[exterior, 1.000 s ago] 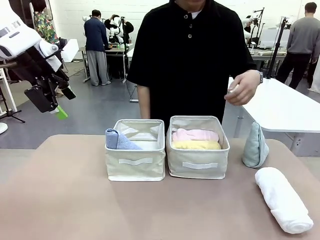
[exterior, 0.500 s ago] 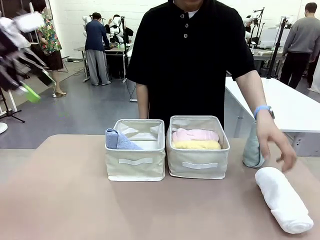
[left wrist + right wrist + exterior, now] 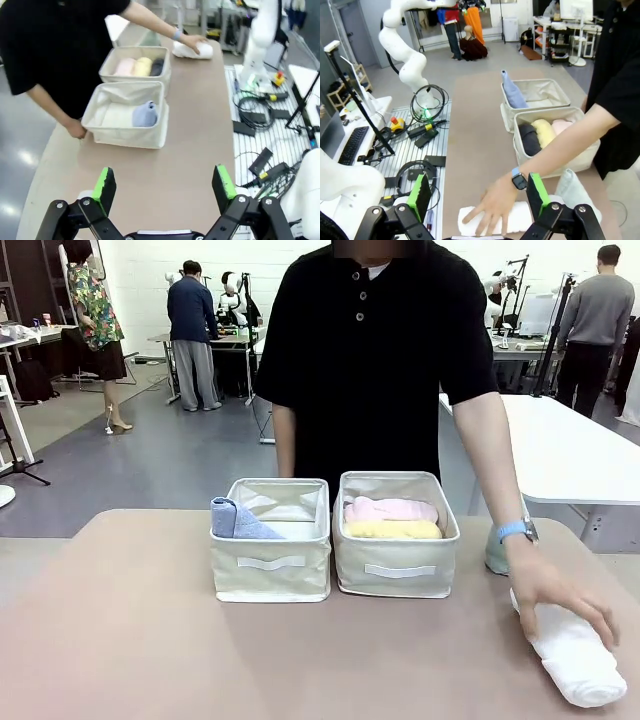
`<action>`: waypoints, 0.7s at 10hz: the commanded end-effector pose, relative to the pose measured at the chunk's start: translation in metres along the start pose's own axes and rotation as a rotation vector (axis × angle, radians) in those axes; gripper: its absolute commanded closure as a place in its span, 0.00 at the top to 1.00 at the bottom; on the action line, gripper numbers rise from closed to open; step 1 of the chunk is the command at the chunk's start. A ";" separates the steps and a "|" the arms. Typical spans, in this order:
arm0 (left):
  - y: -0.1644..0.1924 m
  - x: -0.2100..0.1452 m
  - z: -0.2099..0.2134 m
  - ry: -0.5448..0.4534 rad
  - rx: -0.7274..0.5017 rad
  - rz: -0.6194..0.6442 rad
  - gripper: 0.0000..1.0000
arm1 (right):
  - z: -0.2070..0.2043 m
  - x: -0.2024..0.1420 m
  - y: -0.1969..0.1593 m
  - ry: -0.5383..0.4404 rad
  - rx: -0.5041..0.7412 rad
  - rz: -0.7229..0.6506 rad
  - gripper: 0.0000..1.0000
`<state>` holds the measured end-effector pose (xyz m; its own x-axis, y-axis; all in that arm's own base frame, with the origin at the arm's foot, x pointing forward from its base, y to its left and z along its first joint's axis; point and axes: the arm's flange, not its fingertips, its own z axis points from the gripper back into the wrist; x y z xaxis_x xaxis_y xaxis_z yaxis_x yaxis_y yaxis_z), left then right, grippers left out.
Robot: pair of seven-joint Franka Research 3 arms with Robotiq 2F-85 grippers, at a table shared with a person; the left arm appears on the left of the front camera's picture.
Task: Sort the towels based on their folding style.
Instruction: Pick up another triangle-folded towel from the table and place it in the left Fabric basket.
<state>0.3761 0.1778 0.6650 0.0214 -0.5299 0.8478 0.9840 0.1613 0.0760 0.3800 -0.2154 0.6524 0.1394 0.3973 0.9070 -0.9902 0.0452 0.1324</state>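
Cream fabric gives us our landmark: the roll bin (image 3: 360,552), which holds the pink roll (image 3: 390,508), the yellow roll (image 3: 392,530) and the dark grey roll (image 3: 156,66). Just beside it, on our left, stands the cone bin (image 3: 240,580), with the lavender-blue cone (image 3: 238,520) propped in the corner farthest from the roll bin.

Two towels are not yet sorted, and both sit to the right of the roll bin. The pale teal cone (image 3: 572,190) stands near it. The white roll (image 3: 580,665) lies farther right and nearer our side, on the table (image 3: 130,640). The person's hand (image 3: 555,602) rests flat on the end of the white roll that is closer to the roll bin.

We judge the white roll to be the step in hand, and for now the person has it.

Our left gripper (image 3: 164,182) hangs well back from the roll bin, beyond the cone bin, with its fingers spread wide and nothing between them. Our right gripper (image 3: 478,194) hangs off to the right of the white roll, equally spread and empty.

We think the next move calls for waiting until the hand lifts clear. After that, the right arm should take the white roll across its width and carry it left into the roll bin, leaving the teal cone for the cone bin.
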 end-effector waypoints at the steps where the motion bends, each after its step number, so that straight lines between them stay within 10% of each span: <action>1: 0.009 -0.020 0.005 -0.088 0.109 0.024 1.00 | -0.003 -0.002 0.003 0.020 -0.002 -0.013 1.00; 3: 0.001 -0.041 0.009 -0.139 0.113 0.054 1.00 | 0.000 0.000 0.000 0.000 0.000 0.000 1.00; 7: 0.010 -0.036 0.018 -0.086 0.096 0.064 1.00 | -0.118 0.064 0.036 0.591 0.257 0.086 1.00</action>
<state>0.3827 0.2096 0.6421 0.0797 -0.4400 0.8944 0.9572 0.2843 0.0546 0.3506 -0.1176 0.6862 0.0398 0.7462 0.6646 -0.9693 -0.1326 0.2070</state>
